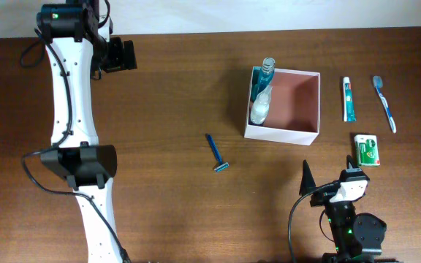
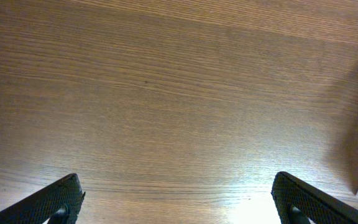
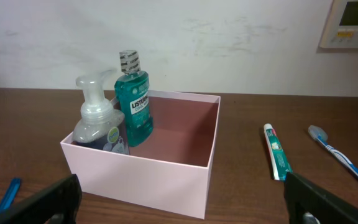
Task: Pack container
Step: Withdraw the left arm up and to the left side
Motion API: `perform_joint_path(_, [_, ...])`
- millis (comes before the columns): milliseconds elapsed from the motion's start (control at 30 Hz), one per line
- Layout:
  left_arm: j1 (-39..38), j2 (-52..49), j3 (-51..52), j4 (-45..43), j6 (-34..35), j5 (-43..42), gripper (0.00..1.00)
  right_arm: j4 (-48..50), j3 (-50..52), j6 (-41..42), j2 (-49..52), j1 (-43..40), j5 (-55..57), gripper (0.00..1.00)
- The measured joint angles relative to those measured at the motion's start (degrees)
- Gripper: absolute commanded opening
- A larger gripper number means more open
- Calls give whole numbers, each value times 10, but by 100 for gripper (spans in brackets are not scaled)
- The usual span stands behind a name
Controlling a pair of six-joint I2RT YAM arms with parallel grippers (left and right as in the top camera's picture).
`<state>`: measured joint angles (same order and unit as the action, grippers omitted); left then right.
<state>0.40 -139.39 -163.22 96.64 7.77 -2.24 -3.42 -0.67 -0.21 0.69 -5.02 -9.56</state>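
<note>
You had a mid-brown tabletop [image 1: 174, 88] with fine wood grain running across it. Your container [image 3: 148, 180] was white outside and dusty pink inside. The mouthwash bottle [image 3: 133, 106] was teal-green with a clear ribbed cap; the pump bottle [image 3: 98, 127] was clear, darker toward its base. The razor [image 1: 216, 153] was blue, the toothpaste tube [image 1: 349, 100] white and teal, the toothbrush [image 1: 384, 104] blue and white, the small box [image 1: 368, 150] green and white. Your left arm [image 1: 68, 88] was white with black joints, and the left end effector [image 2: 176, 190] was black
</note>
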Motion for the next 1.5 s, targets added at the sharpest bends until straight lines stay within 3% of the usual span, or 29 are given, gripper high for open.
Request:
perform_joint_path(267, [5, 0, 0, 0, 0, 93, 99, 0, 0, 0, 0, 0, 0, 99])
perform_joint_path(567, [63, 0, 1, 0, 0, 126, 99, 0, 0, 0, 0, 0, 0, 99])
perform_joint_path(933, [94, 0, 3, 0, 0, 42, 99, 0, 0, 0, 0, 0, 0, 99])
perform_joint_path(1300, [94, 0, 130, 0, 0, 16, 99, 0, 0, 0, 0, 0, 0, 99])
perform_joint_path(1500, [94, 0, 138, 0, -9, -47, 99, 0, 0, 0, 0, 0, 0, 99])
